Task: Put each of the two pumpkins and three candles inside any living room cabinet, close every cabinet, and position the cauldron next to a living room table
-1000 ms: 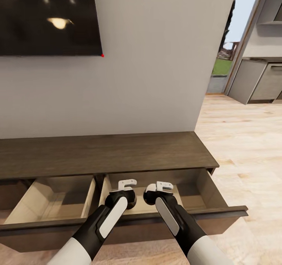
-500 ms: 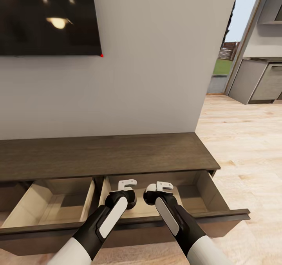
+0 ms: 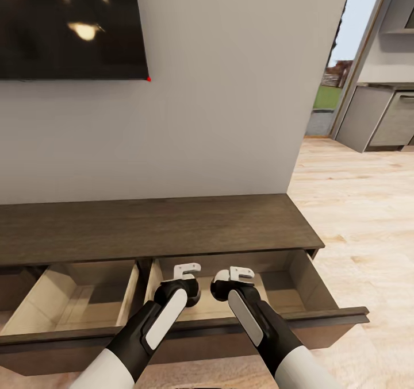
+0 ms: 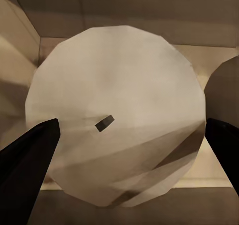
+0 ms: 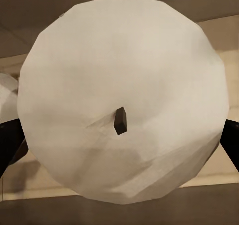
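Over the last second only the view has crept a little; both arms keep their pose above the right-hand open drawer [image 3: 315,285] of the cabinet [image 3: 161,225]. The left claw [image 3: 187,272] is closed around a white candle [image 4: 114,85], its fingers [image 4: 30,152] against the sides, and the right claw [image 3: 240,274] grips a second candle [image 5: 119,60] likewise. Both candles hang over the drawer, so the release seems near.
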